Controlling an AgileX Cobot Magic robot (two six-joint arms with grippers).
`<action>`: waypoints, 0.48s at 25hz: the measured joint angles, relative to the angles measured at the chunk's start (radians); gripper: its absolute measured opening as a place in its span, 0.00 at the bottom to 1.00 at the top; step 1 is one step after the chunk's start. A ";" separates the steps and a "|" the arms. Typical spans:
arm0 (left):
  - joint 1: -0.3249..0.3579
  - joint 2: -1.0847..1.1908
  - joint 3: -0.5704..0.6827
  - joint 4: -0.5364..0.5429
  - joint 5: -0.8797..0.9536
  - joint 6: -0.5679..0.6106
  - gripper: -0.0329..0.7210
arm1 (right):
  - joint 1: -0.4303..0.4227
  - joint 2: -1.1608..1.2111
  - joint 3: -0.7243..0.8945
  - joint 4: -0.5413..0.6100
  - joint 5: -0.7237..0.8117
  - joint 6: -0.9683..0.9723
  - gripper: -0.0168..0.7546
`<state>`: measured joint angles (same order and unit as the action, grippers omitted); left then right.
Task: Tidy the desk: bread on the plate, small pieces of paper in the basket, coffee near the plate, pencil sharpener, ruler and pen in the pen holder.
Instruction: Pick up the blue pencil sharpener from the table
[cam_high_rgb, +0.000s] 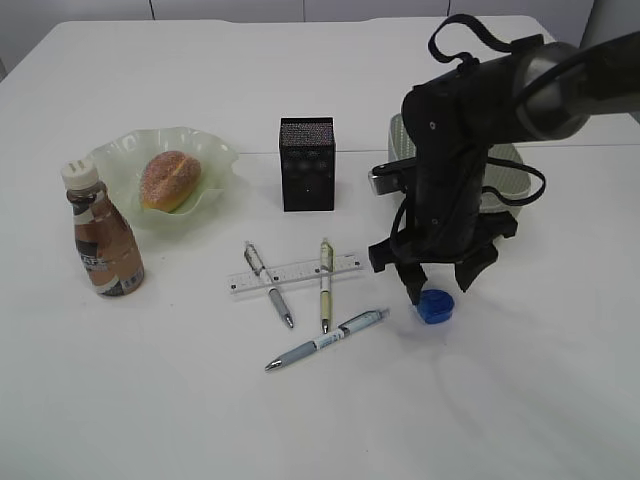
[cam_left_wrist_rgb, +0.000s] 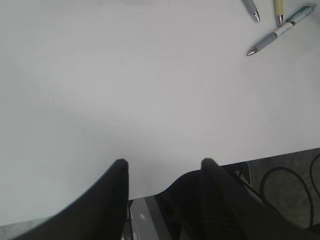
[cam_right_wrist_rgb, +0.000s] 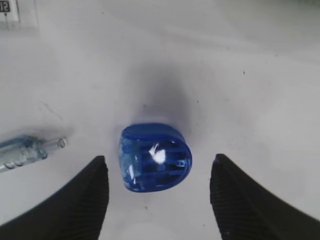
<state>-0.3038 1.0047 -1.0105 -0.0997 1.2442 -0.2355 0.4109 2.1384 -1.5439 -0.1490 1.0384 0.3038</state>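
Note:
My right gripper (cam_high_rgb: 438, 287) (cam_right_wrist_rgb: 159, 159) hangs open straight above the blue pencil sharpener (cam_high_rgb: 435, 306) (cam_right_wrist_rgb: 155, 157), one finger on each side and neither touching it. The bread (cam_high_rgb: 170, 180) lies on the green plate (cam_high_rgb: 215, 150), and the coffee (cam_high_rgb: 103, 240) stands just in front of it to the left. The clear ruler (cam_high_rgb: 295, 273) lies under two pens (cam_high_rgb: 268, 285) (cam_high_rgb: 325, 285), with a third pen (cam_high_rgb: 327, 340) (cam_left_wrist_rgb: 280, 30) nearer. The black pen holder (cam_high_rgb: 307, 163) stands behind them. My left gripper (cam_left_wrist_rgb: 164, 162) is open over bare desk (cam_left_wrist_rgb: 125, 90). The small pieces of paper are out of view.
The grey-green basket (cam_high_rgb: 505, 175) sits behind my right arm, mostly hidden by it. The desk's near edge (cam_left_wrist_rgb: 280, 155) runs close to my left gripper, with cables below it. A pen's button end lies left of the sharpener.

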 joint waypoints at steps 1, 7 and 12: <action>0.000 0.000 0.000 0.000 0.000 0.000 0.50 | 0.000 0.002 -0.002 0.000 0.000 0.000 0.67; 0.000 0.000 0.000 0.000 0.000 0.000 0.50 | 0.000 0.031 -0.009 0.000 -0.004 0.000 0.67; 0.000 0.000 0.000 0.000 0.000 0.000 0.50 | 0.000 0.038 -0.009 0.000 -0.006 0.000 0.67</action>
<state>-0.3038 1.0047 -1.0105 -0.0997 1.2442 -0.2355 0.4109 2.1765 -1.5529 -0.1490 1.0323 0.3038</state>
